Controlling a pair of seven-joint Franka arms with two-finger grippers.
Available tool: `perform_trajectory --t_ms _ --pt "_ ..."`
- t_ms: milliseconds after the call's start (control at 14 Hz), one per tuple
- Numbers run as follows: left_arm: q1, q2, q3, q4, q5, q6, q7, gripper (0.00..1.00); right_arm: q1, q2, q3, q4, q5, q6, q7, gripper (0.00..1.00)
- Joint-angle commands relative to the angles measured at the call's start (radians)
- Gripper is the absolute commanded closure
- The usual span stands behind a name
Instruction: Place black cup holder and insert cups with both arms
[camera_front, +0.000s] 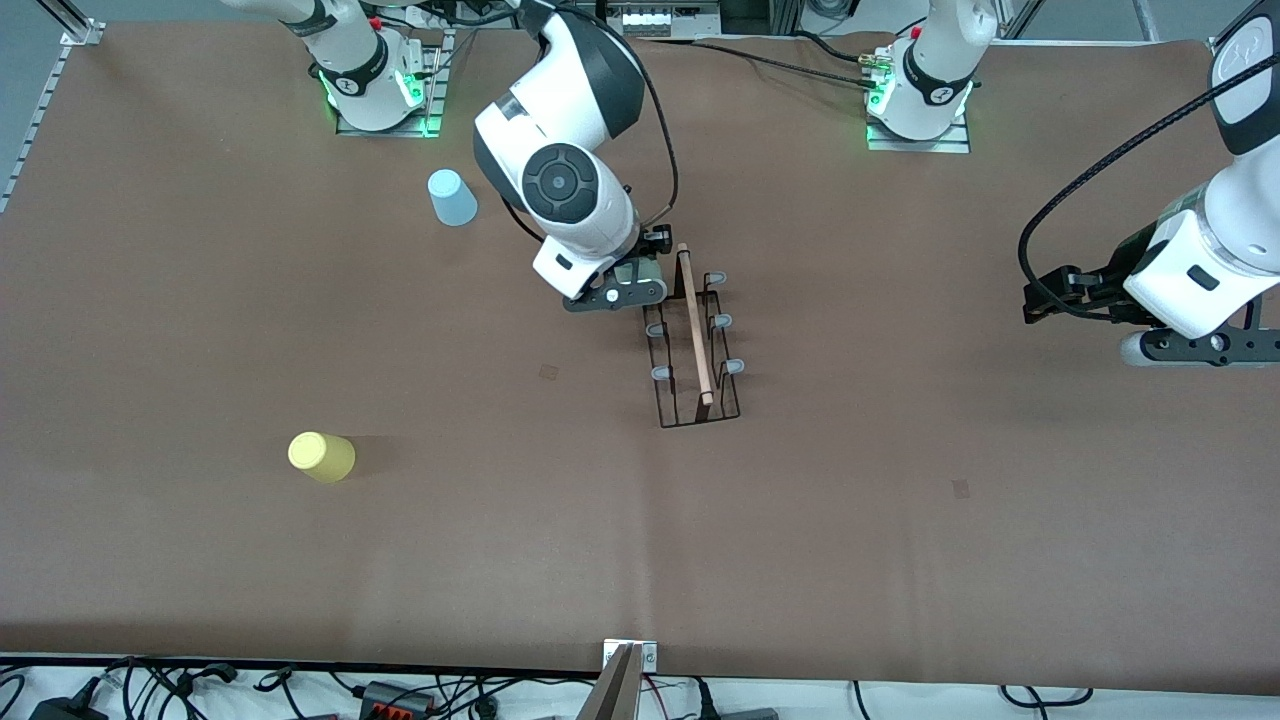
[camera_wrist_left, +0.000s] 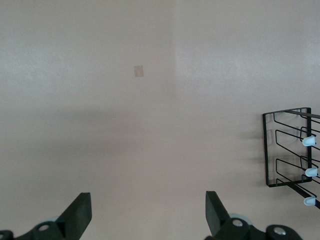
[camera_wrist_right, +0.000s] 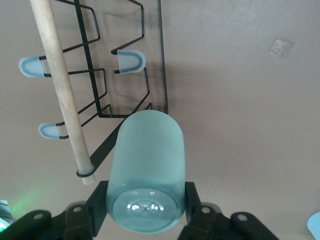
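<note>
The black cup holder (camera_front: 695, 345) stands mid-table, its wooden rod (camera_front: 694, 320) on top and grey-tipped prongs along both sides. My right gripper (camera_front: 645, 268) is shut on a pale green cup (camera_wrist_right: 146, 170), held beside the holder's end farthest from the front camera, on the right arm's side of the rod. The cup hides the prong there, so contact cannot be told. The holder also shows in the right wrist view (camera_wrist_right: 90, 75). My left gripper (camera_front: 1035, 300) is open and empty (camera_wrist_left: 148, 215), waiting over bare table toward the left arm's end. The holder's edge shows in its view (camera_wrist_left: 287, 150).
A light blue cup (camera_front: 452, 197) stands upside down toward the right arm's base; its edge shows in the right wrist view (camera_wrist_right: 315, 225). A yellow cup (camera_front: 322, 457) stands upside down nearer the front camera, toward the right arm's end. Brown mat (camera_front: 900, 500) covers the table.
</note>
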Motion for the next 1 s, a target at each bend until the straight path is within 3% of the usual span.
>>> perform_trajectory --t_ms 0,286,931 --pt "-0.006 -0.03 0.011 -0.033 -0.019 0.018 0.0 0.0 0.011 0.032 0.001 0.03 0.015 0.005 0.014 0.76" --pt "-0.006 -0.034 0.011 -0.036 -0.019 0.016 -0.009 0.0 0.013 0.055 0.001 0.053 0.015 0.001 0.014 0.76" --pt "0.001 -0.093 0.006 -0.145 -0.013 0.068 -0.052 0.0 0.014 0.123 0.001 0.09 0.012 0.01 0.02 0.76"
